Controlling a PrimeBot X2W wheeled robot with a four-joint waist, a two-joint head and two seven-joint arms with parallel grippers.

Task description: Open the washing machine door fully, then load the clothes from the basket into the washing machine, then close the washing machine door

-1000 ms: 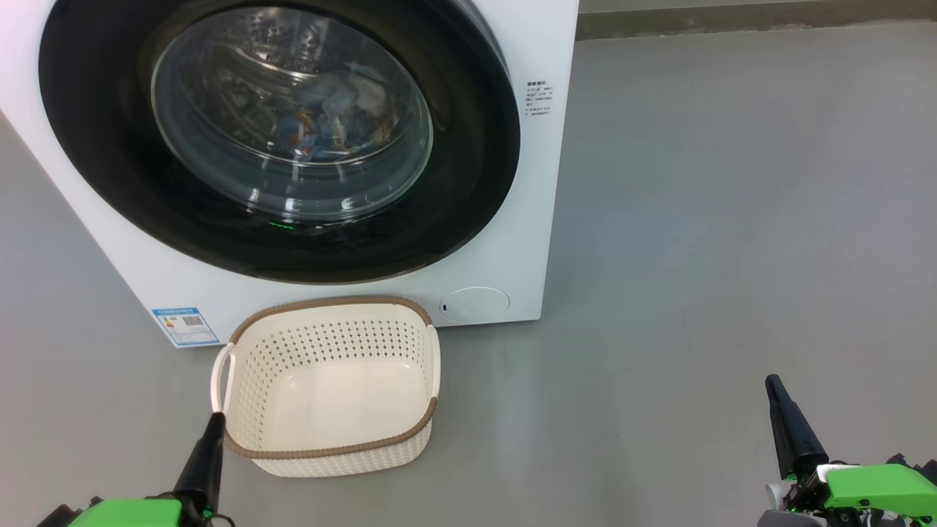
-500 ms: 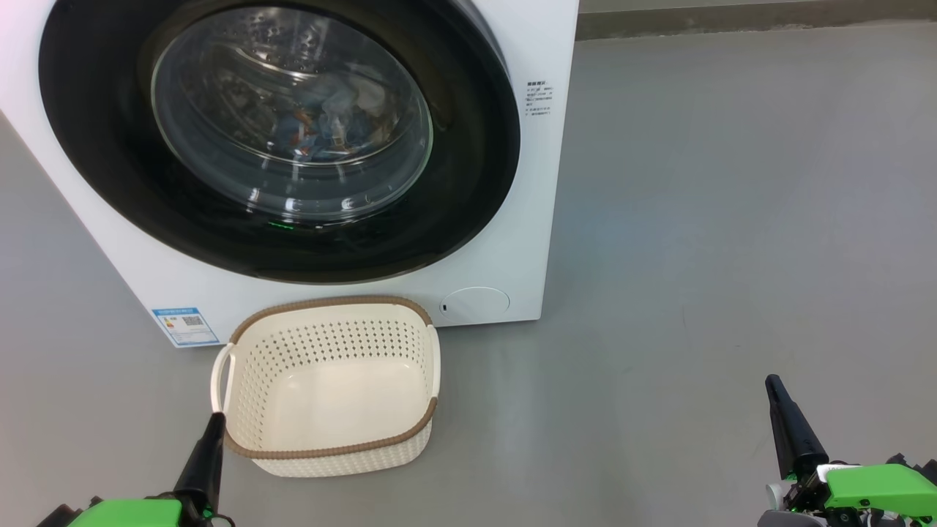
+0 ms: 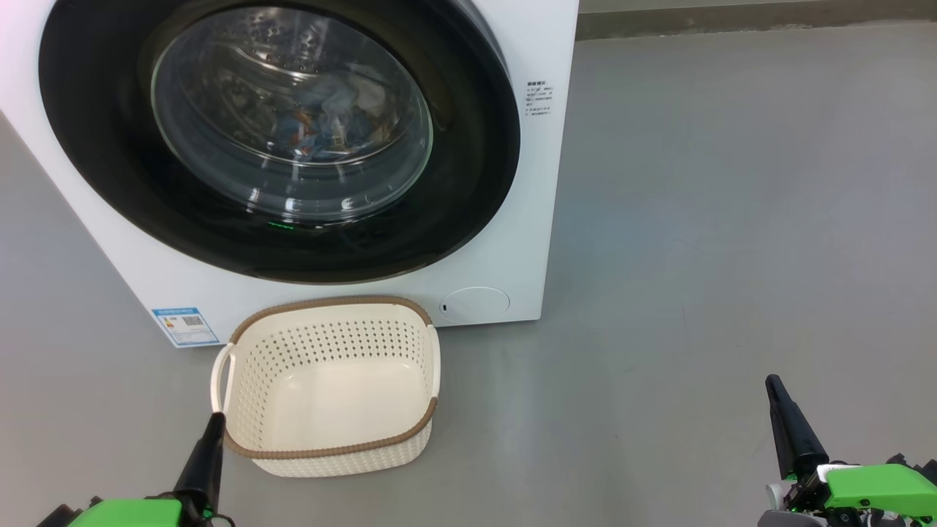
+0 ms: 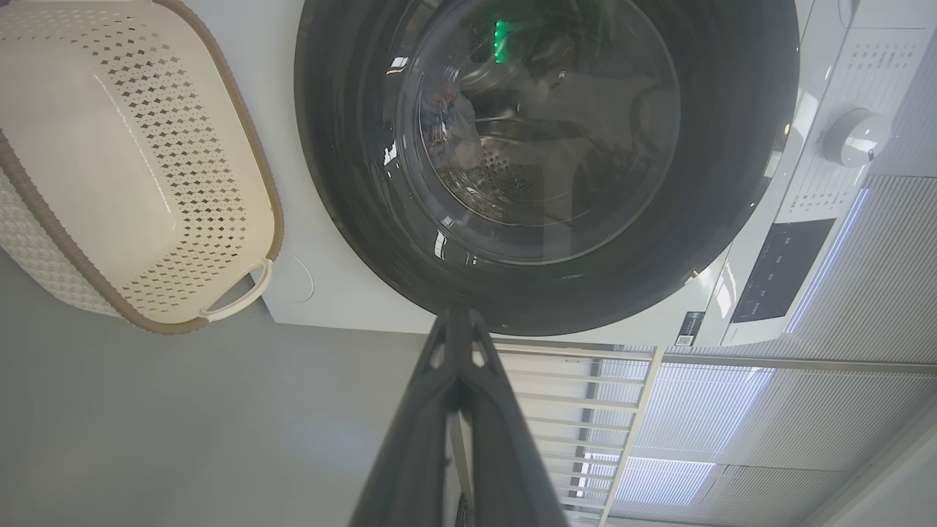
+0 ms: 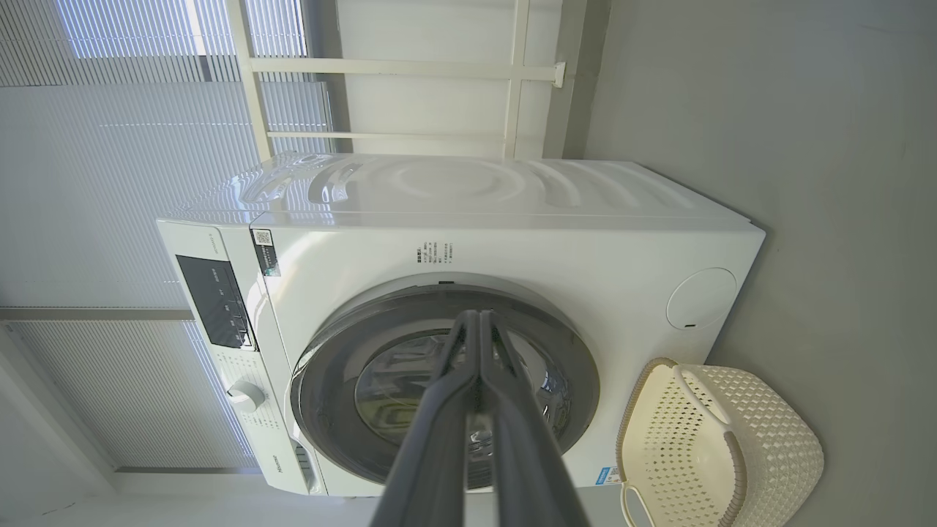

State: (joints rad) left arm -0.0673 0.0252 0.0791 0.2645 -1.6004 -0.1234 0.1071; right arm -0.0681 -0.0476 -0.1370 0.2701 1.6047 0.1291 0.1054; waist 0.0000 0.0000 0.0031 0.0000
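The white washing machine [image 3: 512,183] stands at the top left of the head view, its round black washing machine door [image 3: 95,146] shut flush against the front. Behind the glass window lie the light-blue clothes [image 3: 326,121] in the drum. On the floor before it sits the cream basket [image 3: 333,446] with nothing in it. My left gripper [image 3: 214,421] is shut, its tip at the basket's near-left rim. Far to the lower right, my right gripper [image 3: 772,382] is shut over bare floor. The wrist views show the door [image 4: 337,168] [image 5: 578,388], the basket [image 4: 110,183] [image 5: 776,446] and both grippers [image 4: 457,313] [image 5: 477,316] shut.
Grey floor [image 3: 732,219] stretches open to the right of the machine. A wall base [image 3: 732,20] runs along the back. The control panel [image 5: 216,300] and a white knob [image 5: 245,395] sit at the machine's top, with blinds [image 5: 95,146] behind.
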